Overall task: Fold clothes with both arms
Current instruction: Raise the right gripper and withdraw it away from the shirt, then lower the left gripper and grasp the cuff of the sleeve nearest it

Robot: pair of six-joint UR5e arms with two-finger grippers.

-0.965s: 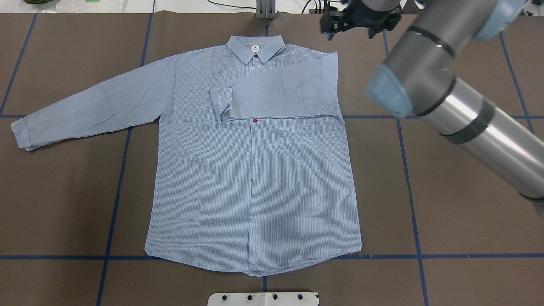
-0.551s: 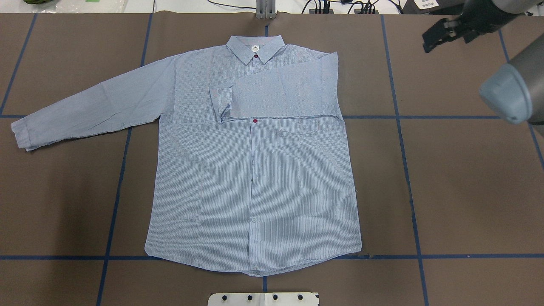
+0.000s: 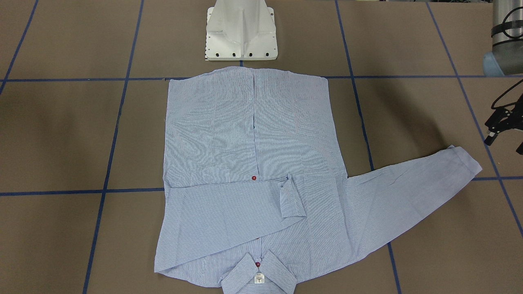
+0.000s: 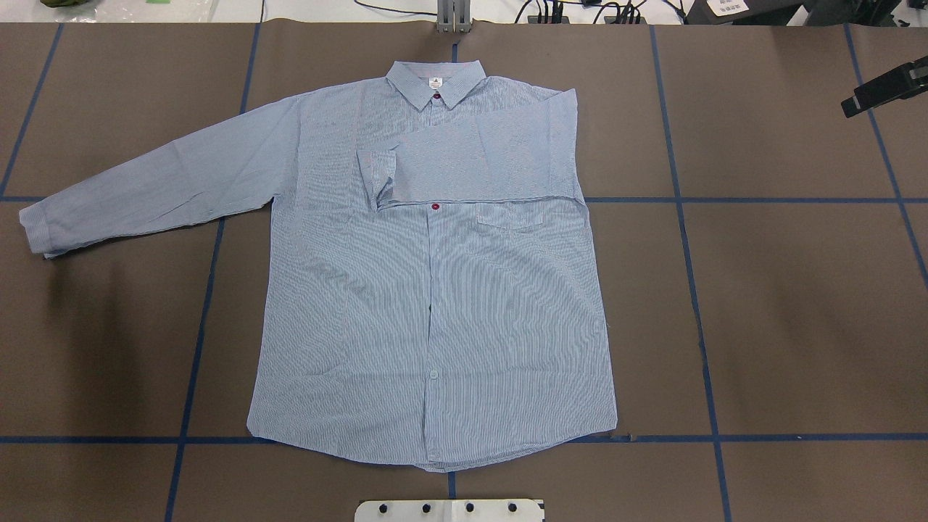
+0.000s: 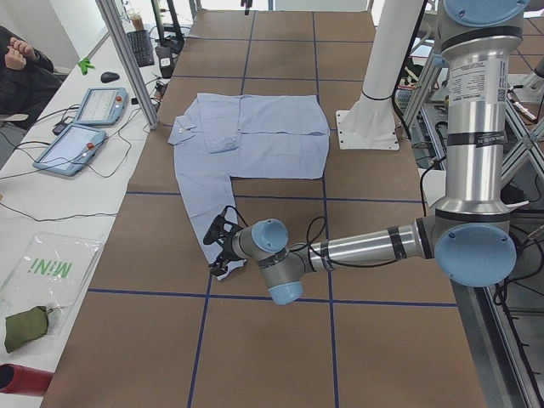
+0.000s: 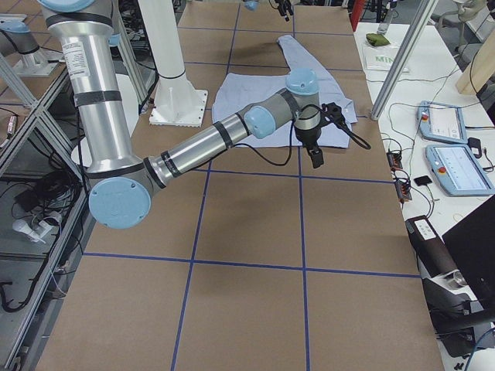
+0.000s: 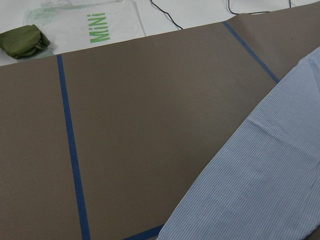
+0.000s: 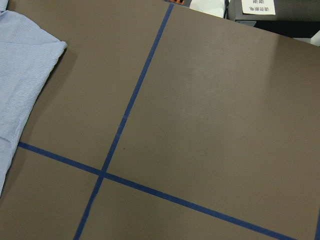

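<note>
Withdrawing from near the shirt's shoulder, the right gripper [image 4: 881,90] now shows only at the overhead view's right edge, its opening impossible to judge. The left gripper [image 3: 504,141] hangs spread and empty near the outstretched cuff. The shirt [image 4: 435,304] lies flat and unmoved, hem by the pedestal [image 4: 449,510], one sleeve folded across the chest, collar farthest, with bare table [image 4: 783,304] on both sides.

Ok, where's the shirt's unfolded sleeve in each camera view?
Front-facing: unfolded sleeve at right.
Overhead: sleeve at left.
Exterior left: sleeve centre-left, toward camera.
Exterior right: sleeve top centre, far.
Left wrist: sleeve lower right.
Right wrist: not in it.
Shared landmark, exterior views: white pedestal base.
</note>
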